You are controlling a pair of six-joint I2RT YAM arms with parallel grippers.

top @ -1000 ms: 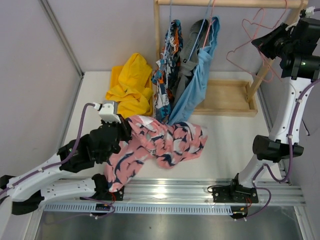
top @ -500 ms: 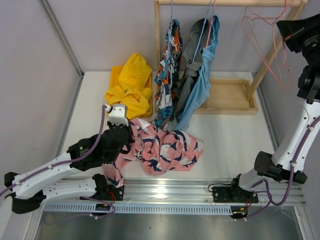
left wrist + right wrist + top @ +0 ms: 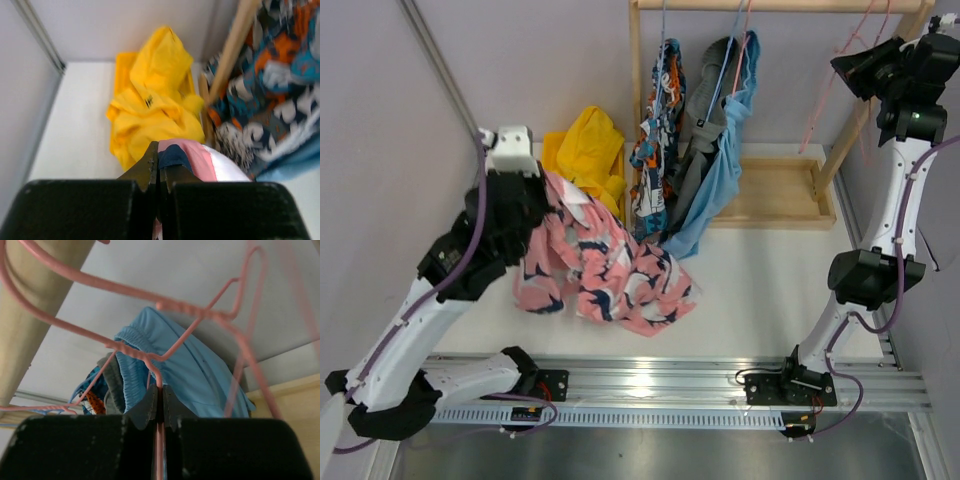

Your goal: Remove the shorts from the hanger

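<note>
Over the counter (image 3: pixel 770 275), left pincer (image 3: pixel 158 152) clamped pink shorts (image 3: pixel 600 268), likely bound for yellow shorts (image 3: pixel 585 165); right pincer (image 3: pixel 159 390) pinched bare hanger (image 3: pixel 120 348) clear.

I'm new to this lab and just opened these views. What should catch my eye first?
The pink printed shorts dangle at left-centre from the left jaws, which are shut on the fabric. At top right, the right jaws pinch a bare pink wire hanger near the wooden rack. Bright yellow shorts lie heaped at the back left.
</note>
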